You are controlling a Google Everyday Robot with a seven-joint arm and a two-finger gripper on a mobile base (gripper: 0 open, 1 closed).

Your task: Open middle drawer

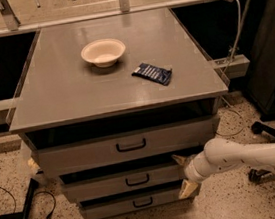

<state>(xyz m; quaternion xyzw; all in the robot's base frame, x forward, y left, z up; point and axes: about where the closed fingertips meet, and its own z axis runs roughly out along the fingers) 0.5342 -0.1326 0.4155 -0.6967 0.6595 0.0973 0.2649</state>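
The grey cabinet has three stacked drawers with black bar handles. The middle drawer [122, 181], with its handle [137, 180], lies between the larger top drawer [127, 146] and the small bottom drawer [134, 202]. A dark gap shows above its front. My gripper [183, 175], on a white arm [239, 156] reaching in from the right, is at the right end of the middle drawer's front. Its tan fingers are apart, one [178, 160] above the front's corner and one [189, 189] below it. It is open and holds nothing.
On the cabinet top [64, 91] stand a cream bowl [103, 52] and a dark blue packet [152, 73]. Cables and a black bar [23, 217] lie on the speckled floor at left. A chair base [261, 128] and a dark object stand at right.
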